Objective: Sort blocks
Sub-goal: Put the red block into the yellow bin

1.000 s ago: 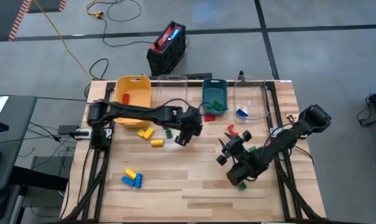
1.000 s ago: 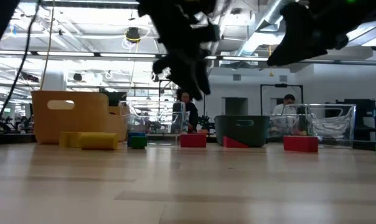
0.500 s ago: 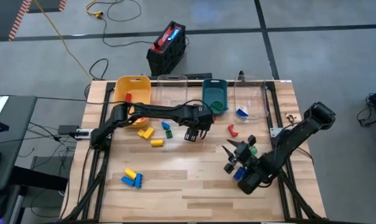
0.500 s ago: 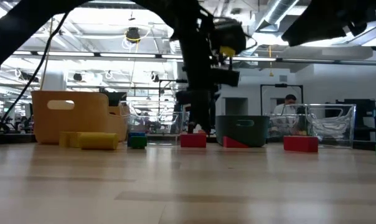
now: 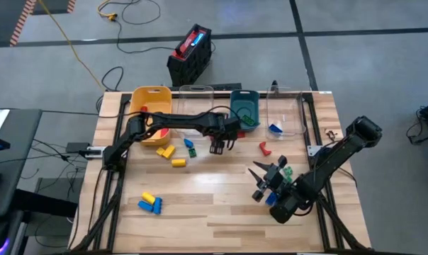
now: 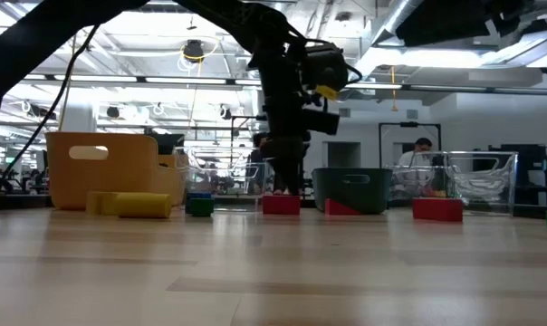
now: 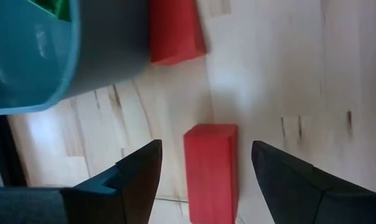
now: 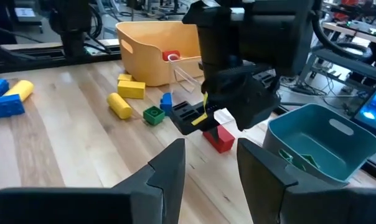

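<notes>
Left gripper hung low, fingers apart, straddling a small red rectangular plastic block lying on the wooden table just beside the teal plastic bin. Teal bin held green blocks. Yellow plastic bin held two red blocks. Clear plastic bin held a blue piece. Right gripper waited raised, fingers apart, near the table's right side.

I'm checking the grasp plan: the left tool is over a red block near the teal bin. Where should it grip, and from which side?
Grip the red block across its two long side faces, coming straight down from above. It lies flat on the table, and the left tool is open with a finger on either side of its narrow width. The teal bin stands apart, likely leaving room.
</notes>
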You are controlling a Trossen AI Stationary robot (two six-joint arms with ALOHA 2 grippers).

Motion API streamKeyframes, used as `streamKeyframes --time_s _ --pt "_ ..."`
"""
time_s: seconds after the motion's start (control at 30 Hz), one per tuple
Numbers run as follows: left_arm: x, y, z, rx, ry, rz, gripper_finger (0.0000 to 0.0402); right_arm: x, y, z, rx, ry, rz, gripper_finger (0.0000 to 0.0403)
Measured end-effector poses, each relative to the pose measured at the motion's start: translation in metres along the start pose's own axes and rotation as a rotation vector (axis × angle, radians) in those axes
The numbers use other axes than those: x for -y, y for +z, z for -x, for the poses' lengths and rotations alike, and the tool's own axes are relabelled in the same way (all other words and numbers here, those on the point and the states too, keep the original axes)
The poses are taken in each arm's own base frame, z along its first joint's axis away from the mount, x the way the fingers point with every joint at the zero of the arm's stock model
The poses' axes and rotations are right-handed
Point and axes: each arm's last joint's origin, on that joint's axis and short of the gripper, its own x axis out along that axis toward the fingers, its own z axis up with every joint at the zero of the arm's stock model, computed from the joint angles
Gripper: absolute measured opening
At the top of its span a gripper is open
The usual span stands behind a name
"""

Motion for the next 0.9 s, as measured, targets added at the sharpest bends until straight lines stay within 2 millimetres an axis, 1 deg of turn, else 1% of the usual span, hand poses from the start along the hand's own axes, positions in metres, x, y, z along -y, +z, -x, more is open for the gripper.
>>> streamKeyframes --time_s 0.27,0.37,0.6,0.9 --pt "0.003 -0.001 0.000 -0.012 -0.024 -0.024 0.0242 0.000 0.000 0.000 0.000 -0.001 0.003 0.0159" --pt "0.004 -0.002 0.001 -0.019 -0.028 -0.048 0.0233 0.000 0.000 0.000 0.003 -0.003 0.003 0.0159" --pt "-0.004 -0.005 -0.002 -0.022 -0.026 -0.035 0.0207 0.000 0.000 0.000 0.005 -0.002 -0.003 0.0159" --pt "-0.010 -0.008 -0.004 0.016 -0.114 -0.010 0.0210 -0.005 0.004 0.000 0.020 0.014 0.021 0.0159"
